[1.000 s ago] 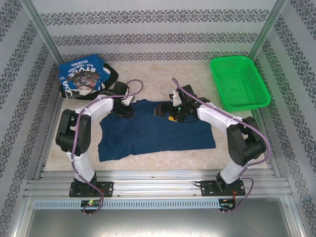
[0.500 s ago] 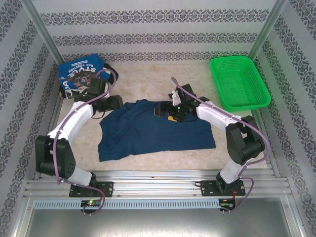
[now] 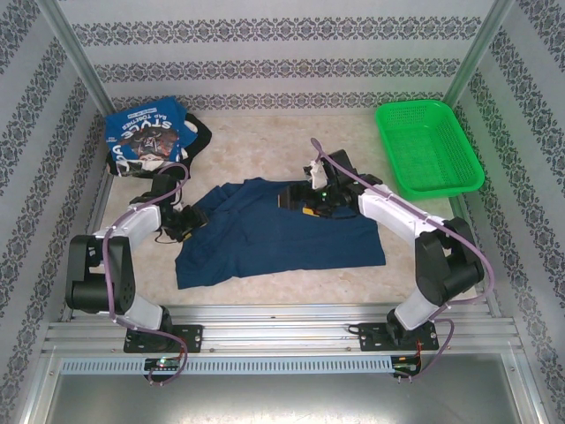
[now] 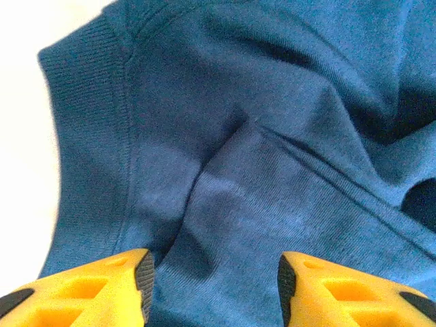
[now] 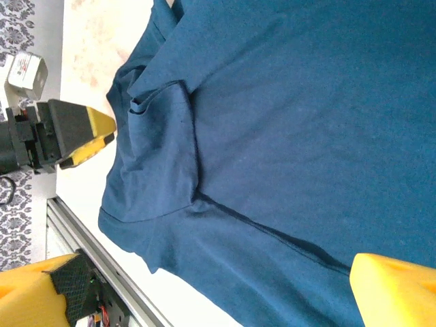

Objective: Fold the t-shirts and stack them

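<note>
1. My left gripper (image 4: 214, 283) hovers with its jaws parted over the navy t-shirt (image 3: 282, 234), at the shirt's 9 o'clock sleeve.
2. My right gripper (image 5: 218, 289) gapes wide and empty at the shirt's 12 o'clock edge.
3. The shirt lies folded in half lengthwise mid-table (image 3: 265, 141).

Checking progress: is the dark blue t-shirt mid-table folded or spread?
Partly folded: the dark blue t-shirt lies folded in half lengthwise on the table, rumpled only at its left end.

Top cam looks down on the whole table (image 3: 265, 141) from behind its near edge, both wrist cams sit close over the same dark blue t-shirt (image 3: 291, 234), left one closest.
</note>
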### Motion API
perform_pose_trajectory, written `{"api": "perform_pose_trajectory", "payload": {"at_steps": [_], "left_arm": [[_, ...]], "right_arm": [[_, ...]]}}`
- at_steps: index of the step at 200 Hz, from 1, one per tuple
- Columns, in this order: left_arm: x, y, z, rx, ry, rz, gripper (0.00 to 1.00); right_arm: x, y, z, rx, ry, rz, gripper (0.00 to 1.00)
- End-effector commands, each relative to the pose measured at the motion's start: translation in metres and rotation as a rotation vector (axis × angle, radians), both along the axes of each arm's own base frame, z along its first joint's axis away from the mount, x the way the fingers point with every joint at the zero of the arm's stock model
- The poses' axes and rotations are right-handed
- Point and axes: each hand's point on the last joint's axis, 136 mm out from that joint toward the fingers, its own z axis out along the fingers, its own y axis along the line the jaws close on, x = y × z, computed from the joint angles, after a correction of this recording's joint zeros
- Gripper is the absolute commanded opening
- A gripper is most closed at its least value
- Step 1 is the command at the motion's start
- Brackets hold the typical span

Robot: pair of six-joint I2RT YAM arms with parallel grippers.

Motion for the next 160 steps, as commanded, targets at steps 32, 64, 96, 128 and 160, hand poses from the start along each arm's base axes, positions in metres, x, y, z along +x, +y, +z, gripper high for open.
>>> {"api": "perform_pose_trajectory", "payload": {"at_steps": [32,64,96,128,160], "left_arm": [[0.001,0.001,-0.017,-0.027,0.05,0.038,0.41],[-0.004,0.001,-0.022,-0.029,0.066,0.043,0.35],[0.002,0.0,-0.019,-0.031,0.042,0.032,0.13],[0.002,0.014,-0.007,0.072,0.023,0.004,0.0],[-0.001,0.033,0.004,0.187,0.02,-0.008,0.0]], "right_arm": [[-0.007,-0.009,-0.002,-0.009,0.005,-0.002,0.98],[-0.005,-0.011,-0.002,-0.013,0.002,-0.011,0.98],[-0.004,-0.015,-0.004,-0.022,0.005,-0.021,0.98],[-0.005,-0.026,-0.011,-0.059,0.016,-0.045,0.98],[-0.007,-0.048,-0.029,-0.122,0.062,-0.113,0.98]]}}
